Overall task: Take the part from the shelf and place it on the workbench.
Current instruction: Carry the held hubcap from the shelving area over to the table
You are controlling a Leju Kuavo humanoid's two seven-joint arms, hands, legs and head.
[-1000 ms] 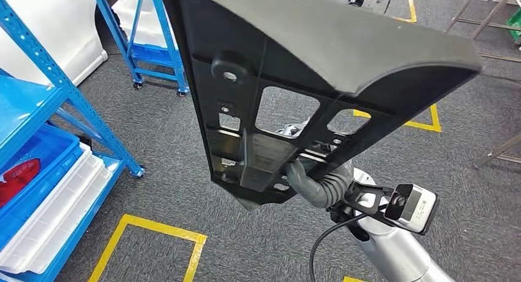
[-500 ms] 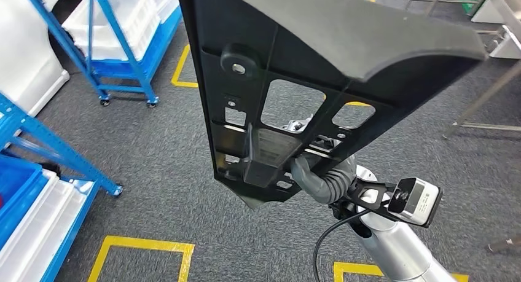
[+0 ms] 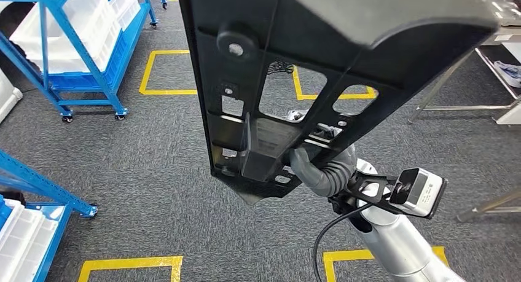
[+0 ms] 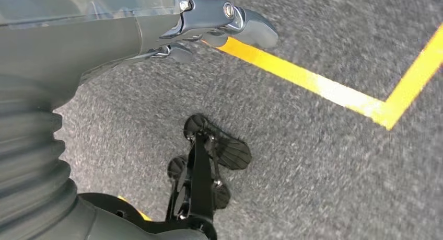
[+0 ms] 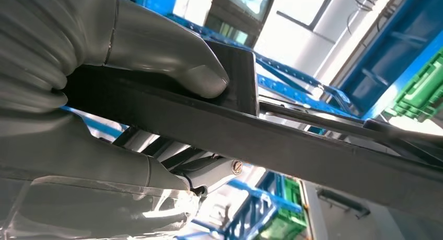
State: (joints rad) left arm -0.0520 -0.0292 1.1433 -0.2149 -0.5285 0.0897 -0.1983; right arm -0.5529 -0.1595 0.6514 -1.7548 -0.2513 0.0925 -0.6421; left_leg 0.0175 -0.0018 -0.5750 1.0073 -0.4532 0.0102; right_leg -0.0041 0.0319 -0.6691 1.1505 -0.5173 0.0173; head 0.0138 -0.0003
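The right robot hand grips the unlabelled black part; the left robot hand hangs empty, fingers apart.

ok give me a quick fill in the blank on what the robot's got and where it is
1. The black plastic part is held by the robot's ____ hand.
2. The carpet is marked with ____ tape lines.
3. The shelf frames are painted ____.
4. The left hand hangs over the ____.

Missing words: right; yellow; blue; carpet
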